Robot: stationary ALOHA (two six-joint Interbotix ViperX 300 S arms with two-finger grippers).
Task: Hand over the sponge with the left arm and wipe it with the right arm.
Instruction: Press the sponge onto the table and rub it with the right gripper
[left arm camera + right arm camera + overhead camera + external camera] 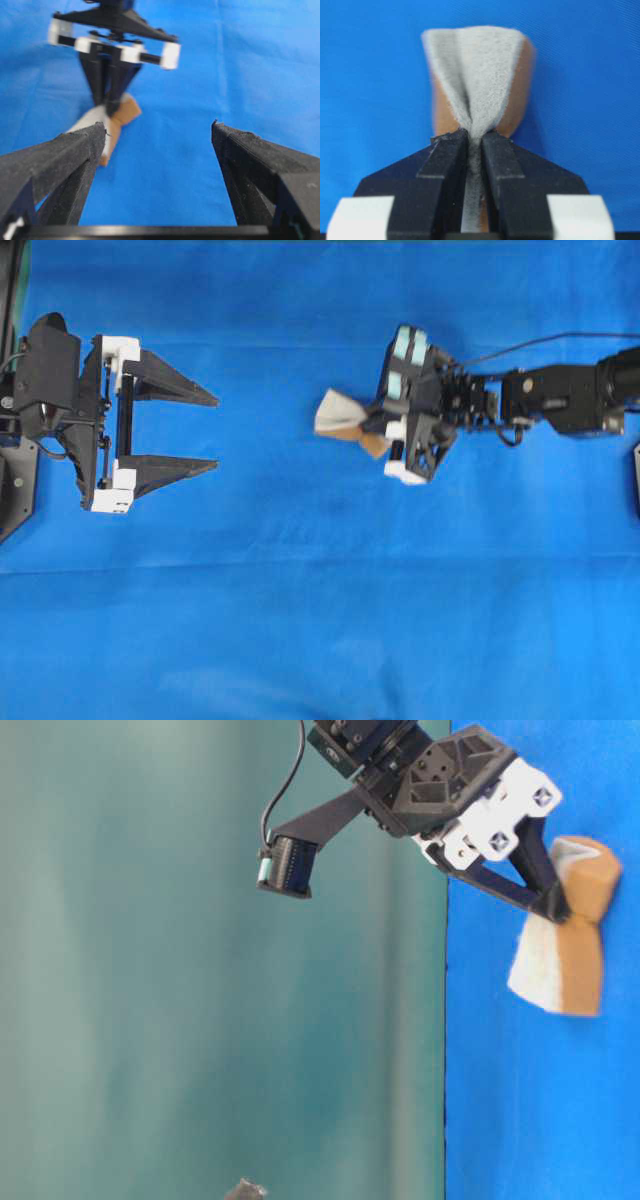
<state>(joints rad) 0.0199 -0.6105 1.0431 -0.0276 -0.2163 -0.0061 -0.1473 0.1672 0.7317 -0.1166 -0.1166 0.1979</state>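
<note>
1. Right of centre over the blue desk (300, 620), the right end effector (372, 430) is clamped down on the sponge (342, 416), its two black fingers (447, 165) nearly touching with only the squeezed pad between them
2. The sponge is pinched so hard at its middle that it flares out beyond the fingertips like a fan: grey-white speckled face in the middle, orange-brown layer showing on either side in the right wrist view
3. In the overhead view the sponge sticks out to the left of the right end effector, pointing toward the left arm (45, 390), with open blue desk between them; the two are well apart
4. From the table-level view the sponge (570, 935) hangs from the fingertips against the blue cloth; whether it touches the cloth I cannot tell
5. The right arm (560, 390) carries pale teal tape patches (408, 345) on its housing and reaches in from the right edge
6. At the left edge the left end effector (210, 430) stands wide apart and holds nothing, both pointed fingers (170, 380) aimed right toward the sponge
7. In the left wrist view the sponge (117, 120) shows just beyond the left fingertip, blurred, below the right arm's white end blocks (170, 55)
</note>
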